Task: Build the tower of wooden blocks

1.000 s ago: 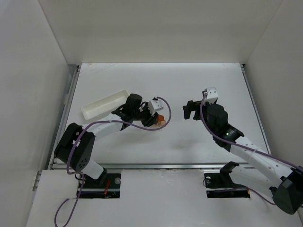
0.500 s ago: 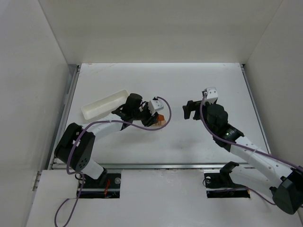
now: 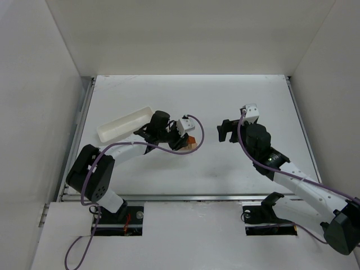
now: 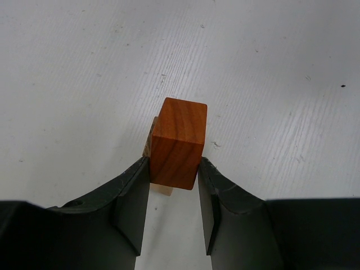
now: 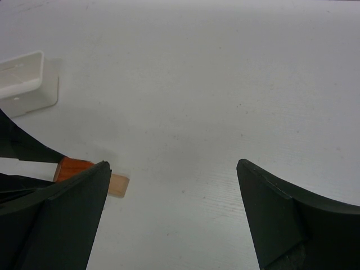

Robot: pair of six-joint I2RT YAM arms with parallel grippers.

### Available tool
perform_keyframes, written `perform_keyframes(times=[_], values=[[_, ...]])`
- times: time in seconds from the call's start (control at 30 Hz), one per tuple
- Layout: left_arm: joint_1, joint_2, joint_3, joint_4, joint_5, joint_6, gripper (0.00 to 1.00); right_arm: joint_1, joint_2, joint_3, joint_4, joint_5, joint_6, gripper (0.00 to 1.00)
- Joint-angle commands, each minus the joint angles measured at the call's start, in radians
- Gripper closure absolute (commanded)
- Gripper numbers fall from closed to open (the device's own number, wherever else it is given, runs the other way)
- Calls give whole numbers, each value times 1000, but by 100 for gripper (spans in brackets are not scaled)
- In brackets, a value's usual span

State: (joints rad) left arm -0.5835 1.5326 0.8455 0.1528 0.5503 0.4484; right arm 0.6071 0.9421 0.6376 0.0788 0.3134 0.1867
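My left gripper (image 4: pixel 174 166) is shut on a reddish-brown wooden block (image 4: pixel 177 143), one finger pressed against each side. Directly beneath it lies a pale tan block (image 4: pixel 161 191), of which only thin edges show; I cannot tell whether the two touch. From above, the left gripper (image 3: pixel 185 139) holds the reddish-brown block (image 3: pixel 192 142) low over the table's middle. To its right my right gripper (image 3: pixel 224 130) hangs open and empty. In the right wrist view the right gripper (image 5: pixel 172 164) faces bare table, with both the reddish-brown block (image 5: pixel 73 167) and the tan block (image 5: pixel 119 184) off to the left.
A long white plastic tray (image 3: pixel 124 125) lies at an angle left of the left gripper, and its end shows as the tray (image 5: pixel 22 84) in the right wrist view. White walls enclose the table on three sides.
The left arm has shifted only very slightly, with the reddish-brown block still in its grip. The right arm has not moved.
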Motion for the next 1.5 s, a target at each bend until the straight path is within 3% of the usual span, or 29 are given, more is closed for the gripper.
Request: perform_keyframes(times=[0.0,1.47], values=[[-6,-5,40,14,30,13,100,-1,-20,-9,55,-8,-9,0],[24,4,58,-9,53,21,100,-1,-20,-9,55,-17,-18,0]])
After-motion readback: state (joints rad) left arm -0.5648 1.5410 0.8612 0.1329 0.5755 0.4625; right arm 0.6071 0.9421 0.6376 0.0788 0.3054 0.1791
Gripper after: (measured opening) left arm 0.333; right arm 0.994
